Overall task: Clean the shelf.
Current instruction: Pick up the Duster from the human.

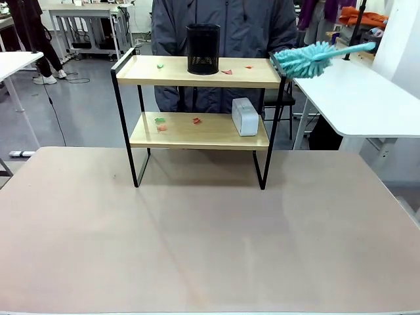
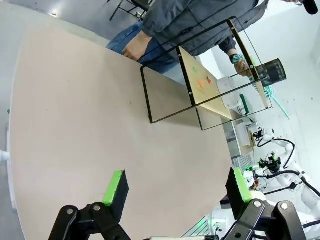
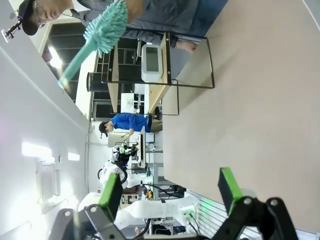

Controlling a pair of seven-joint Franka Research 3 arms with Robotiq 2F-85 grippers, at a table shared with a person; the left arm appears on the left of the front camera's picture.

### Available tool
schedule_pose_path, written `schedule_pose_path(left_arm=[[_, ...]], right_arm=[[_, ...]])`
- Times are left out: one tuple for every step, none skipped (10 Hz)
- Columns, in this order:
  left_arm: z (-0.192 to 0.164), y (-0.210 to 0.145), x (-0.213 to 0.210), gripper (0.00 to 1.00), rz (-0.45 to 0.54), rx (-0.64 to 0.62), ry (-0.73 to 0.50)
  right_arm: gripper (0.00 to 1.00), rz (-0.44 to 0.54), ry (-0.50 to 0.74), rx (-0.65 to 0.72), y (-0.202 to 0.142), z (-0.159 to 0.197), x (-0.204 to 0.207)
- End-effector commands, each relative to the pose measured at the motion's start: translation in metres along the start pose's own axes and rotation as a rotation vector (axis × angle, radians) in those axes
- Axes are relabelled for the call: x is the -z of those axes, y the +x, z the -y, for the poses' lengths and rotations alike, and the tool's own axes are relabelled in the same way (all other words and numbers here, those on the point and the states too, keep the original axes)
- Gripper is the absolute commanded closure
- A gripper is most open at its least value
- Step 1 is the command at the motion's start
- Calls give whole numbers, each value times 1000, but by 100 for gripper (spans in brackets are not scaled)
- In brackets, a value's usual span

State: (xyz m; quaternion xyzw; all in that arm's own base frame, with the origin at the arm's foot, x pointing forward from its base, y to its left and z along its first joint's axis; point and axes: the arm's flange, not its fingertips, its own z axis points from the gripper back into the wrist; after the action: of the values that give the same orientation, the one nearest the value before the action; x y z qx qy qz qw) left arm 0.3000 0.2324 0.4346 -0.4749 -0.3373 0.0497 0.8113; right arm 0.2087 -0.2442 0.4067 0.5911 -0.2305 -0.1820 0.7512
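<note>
The shelf [image 1: 210, 136] stands on the far half of the table, a two-board rack in a black frame. Its top board carries a black mesh cup [image 1: 203, 49] and small green and red scraps [image 1: 226, 71]. On the lower board are a white box [image 1: 245, 116] and more scraps [image 1: 160, 122]. A person behind it holds a teal duster [image 1: 308, 59] at the top board's right end. My left gripper [image 2: 177, 187] hangs open over bare table, the shelf [image 2: 212, 97] well ahead. My right gripper [image 3: 170, 187] is open too, far from the shelf [image 3: 159, 92] and duster [image 3: 105, 27].
The beige table [image 1: 210, 236] stretches bare in front of the shelf. A white side table [image 1: 354, 98] stands at the right behind the duster, another white table [image 1: 16, 62] at far left. The person's other hand [image 2: 134, 50] hangs by the shelf's end.
</note>
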Motion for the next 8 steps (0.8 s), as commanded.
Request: schedule_pose_path(left_arm=[[-3, 1, 3, 0, 18, 23, -23], [-3, 1, 3, 0, 18, 23, -23], [-3, 1, 3, 0, 18, 23, -23], [-3, 1, 3, 0, 18, 23, -23], [-3, 1, 3, 0, 18, 23, -23], [-3, 1, 3, 0, 18, 23, -23], [-3, 1, 3, 0, 18, 23, -23], [-3, 1, 3, 0, 18, 23, -23]], right_arm=[[0, 13, 22, -31, 1, 1, 2], [0, 13, 22, -31, 1, 1, 2], [0, 13, 22, -31, 1, 1, 2], [0, 13, 22, -31, 1, 1, 2], [0, 13, 22, -31, 1, 1, 2], [0, 5, 1, 1, 1, 2, 1], [0, -27, -5, -28, 7, -19, 12], [0, -45, 44, -98, 13, -54, 23]])
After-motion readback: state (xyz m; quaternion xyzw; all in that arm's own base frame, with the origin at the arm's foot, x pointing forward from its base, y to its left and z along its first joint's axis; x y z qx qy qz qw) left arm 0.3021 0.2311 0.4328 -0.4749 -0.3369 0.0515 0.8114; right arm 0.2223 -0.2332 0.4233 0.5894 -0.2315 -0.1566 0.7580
